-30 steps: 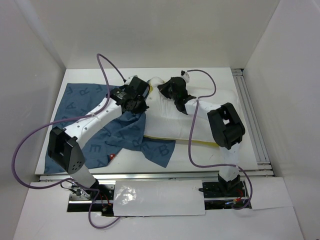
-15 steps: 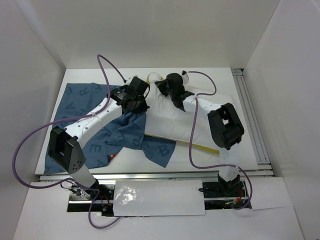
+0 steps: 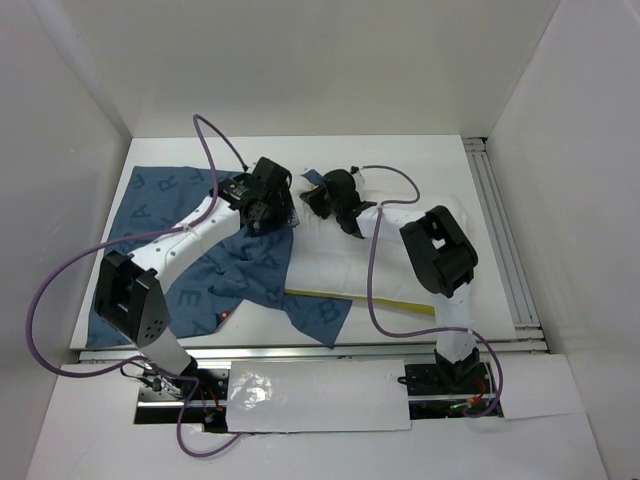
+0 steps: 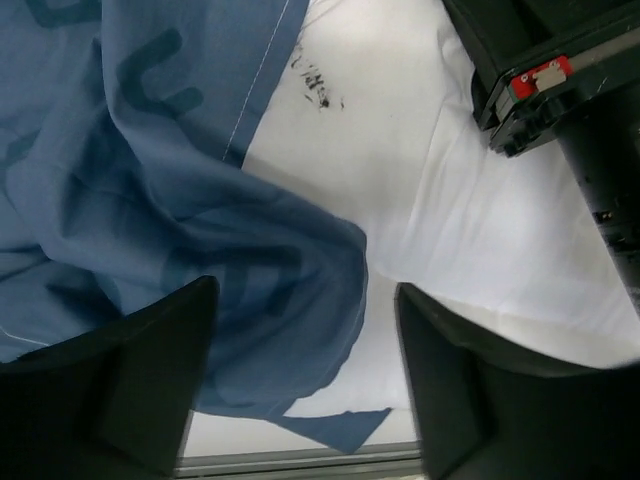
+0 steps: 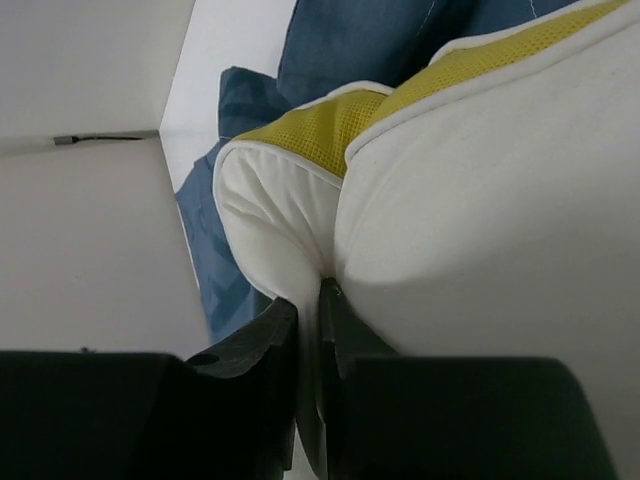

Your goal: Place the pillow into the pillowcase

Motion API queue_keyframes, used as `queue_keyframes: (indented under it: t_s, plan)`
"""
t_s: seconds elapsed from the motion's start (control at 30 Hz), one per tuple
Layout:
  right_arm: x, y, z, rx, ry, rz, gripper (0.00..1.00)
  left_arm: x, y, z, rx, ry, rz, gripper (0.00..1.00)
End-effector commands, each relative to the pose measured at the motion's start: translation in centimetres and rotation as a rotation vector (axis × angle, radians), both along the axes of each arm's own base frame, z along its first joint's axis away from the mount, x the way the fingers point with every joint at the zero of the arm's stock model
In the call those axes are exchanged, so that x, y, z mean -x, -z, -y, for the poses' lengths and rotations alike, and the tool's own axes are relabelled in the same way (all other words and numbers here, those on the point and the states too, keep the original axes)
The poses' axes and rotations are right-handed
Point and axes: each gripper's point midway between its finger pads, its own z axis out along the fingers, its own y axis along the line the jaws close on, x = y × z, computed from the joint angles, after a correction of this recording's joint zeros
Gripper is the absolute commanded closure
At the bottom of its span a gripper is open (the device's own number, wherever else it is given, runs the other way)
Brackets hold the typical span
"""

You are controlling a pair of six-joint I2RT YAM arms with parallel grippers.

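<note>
Pillow (image 3: 330,265) corner is pinched tight in the right tool (image 5: 310,335), pillowcase (image 4: 130,200) is bunched against it under the spread left tool (image 4: 305,335), and 1 hem layer alone should be taken so the mouth is opened.

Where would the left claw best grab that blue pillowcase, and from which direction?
Probably the raised fold of the pillowcase where it drapes onto the pillow, taken from straight above. It bulges up as a ridge, so two fingers could pinch the cloth alone without catching the pillow beneath. The open left gripper straddles it.
</note>
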Motion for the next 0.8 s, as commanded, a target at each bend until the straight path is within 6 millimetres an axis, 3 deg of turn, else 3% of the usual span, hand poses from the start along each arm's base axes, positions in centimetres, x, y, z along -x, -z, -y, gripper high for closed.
queue_keyframes:
  t_s: [0.0,0.03,0.07,0.1,0.17,0.2,0.23,0.3,0.33,0.37,0.47,0.53,0.57,0.63,0.77]
  plan:
    - [2.2,3.2,0.7,0.096,-0.089,-0.028,0.82,0.6,-1.7,-0.5,-0.025,0.071,0.024,0.14]
    - [2.4,3.2,0.9,0.126,-0.11,-0.01,0.8,0.0,-2.9,-1.3,-0.05,0.059,0.048,0.0]
    - [2.0,1.9,1.3,0.139,-0.126,0.032,0.68,-0.6,-2.7,-2.1,-0.08,0.045,0.038,0.0]
    - [2.3,2.0,1.5,0.17,-0.142,0.031,0.63,-1.1,-3.1,-2.6,-0.099,0.039,0.047,0.0]
    - [1.8,0.4,1.6,0.234,-0.177,0.099,0.54,-3.3,-5.1,-4.3,-0.127,0.023,0.086,0.0]
    - [1.9,0.2,1.8,0.248,-0.185,0.103,0.47,-4.5,-4.4,-4.3,-0.139,0.039,0.07,0.0]
    - [1.9,0.0,1.6,0.269,-0.214,0.13,0.44,-6.3,-6.2,-4.2,-0.126,0.06,0.116,0.0]
    - [1.7,-0.8,1.8,0.262,-0.216,0.151,0.4,-9.3,-6.3,-5.3,-0.14,0.036,0.131,0.0]
    - [1.3,-1.0,2.2,0.274,-0.215,0.167,0.36,-10.6,-3.6,-4.6,-0.159,0.06,0.075,0.0]
    - [1.4,-0.9,2.2,0.3,-0.242,0.183,0.34,-12.4,-5.1,-4.5,-0.145,0.059,0.112,0.0]
    - [0.1,-0.8,2.6,0.355,-0.277,0.207,0.28,-14.4,-2.0,-3.6,-0.178,0.112,0.059,0.0]
    - [-0.3,-1.4,2.0,0.345,-0.329,0.245,0.27,-15.6,-0.7,-4.3,-0.168,0.097,0.039,0.0]
    - [-0.4,-1.3,1.5,0.349,-0.366,0.277,0.27,-16.1,0.7,-4.4,-0.161,0.099,0.014,0.0]
    - [-0.5,-1.8,0.8,0.381,-0.437,0.332,0.25,-16.8,1.2,-3.7,-0.119,0.129,0.019,0.0]
    - [0.0,-1.6,0.1,0.429,-0.542,0.398,0.25,-16.4,3.4,-3.0,-0.134,0.198,0.004,0.03]
